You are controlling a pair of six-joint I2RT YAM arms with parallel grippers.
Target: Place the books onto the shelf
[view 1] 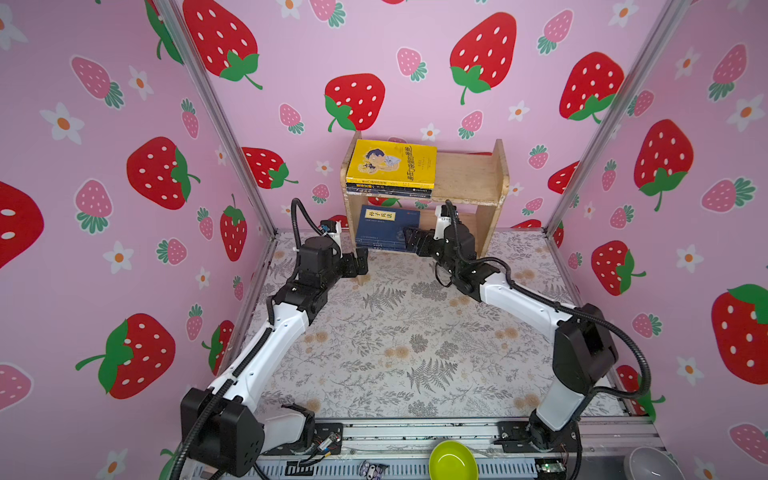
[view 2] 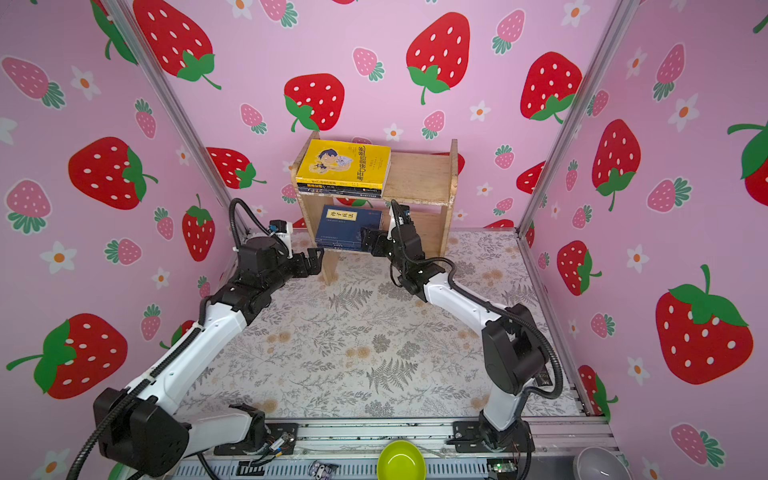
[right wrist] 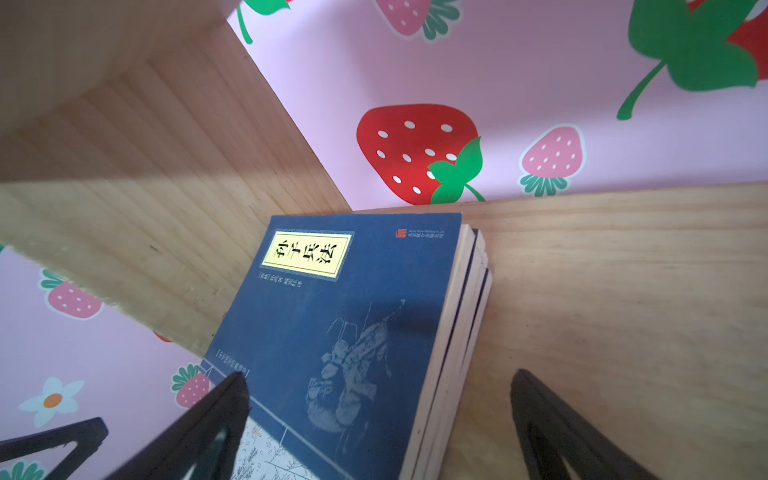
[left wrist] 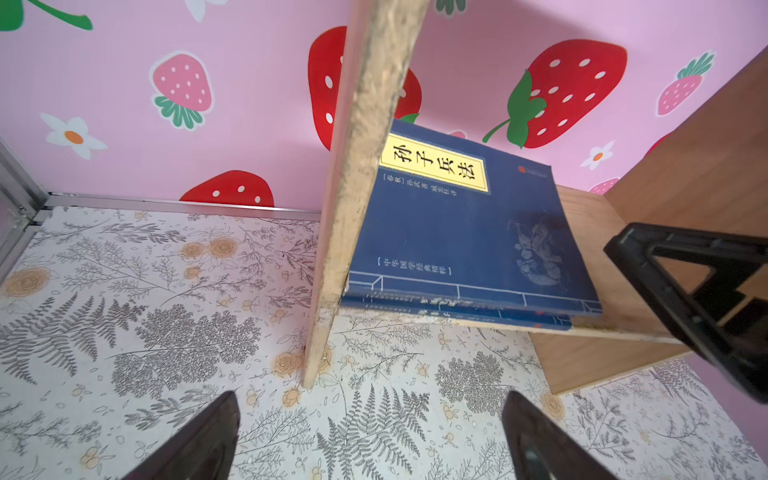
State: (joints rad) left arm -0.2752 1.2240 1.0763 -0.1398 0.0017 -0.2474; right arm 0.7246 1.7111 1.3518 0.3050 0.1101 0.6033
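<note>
Navy books: a flat stack of navy books (right wrist: 345,332) lay on the shelf's lower tier, pushed against its left side, yellow label up.
Yellow book: the yellow book (view 1: 390,162) lay on top of darker books (view 1: 388,189) on the left half of the upper tier, spines toward me.
Shelf: the shelf (view 1: 469,174) stood at the back wall, and the right half of both tiers was bare wood.
Progress: I saw no book left on the bench (view 1: 395,332), so I judged the shelving done and only the retreat remaining.
Right claw: the right claw (right wrist: 378,386) was spread wide and pinched nothing. It was inside the lower tier, one finger over the navy cover and the other over bare board.
Left claw: the left claw (left wrist: 370,415) was spread and empty, high over the bench just in front of the shelf's left side panel (left wrist: 361,187).
Risk, right side: if I pulled back low, the finger over the cover could catch the top navy book and drag it off the stack, or out over the front lip.
Risk, left side: a sideways swing there could strike the panel or its leg and shove the light shelf, and both stacks lay near the front edges.
Risk, between arms: the two claws sat near each other, so retreating both together across the middle could make them collide.
</note>
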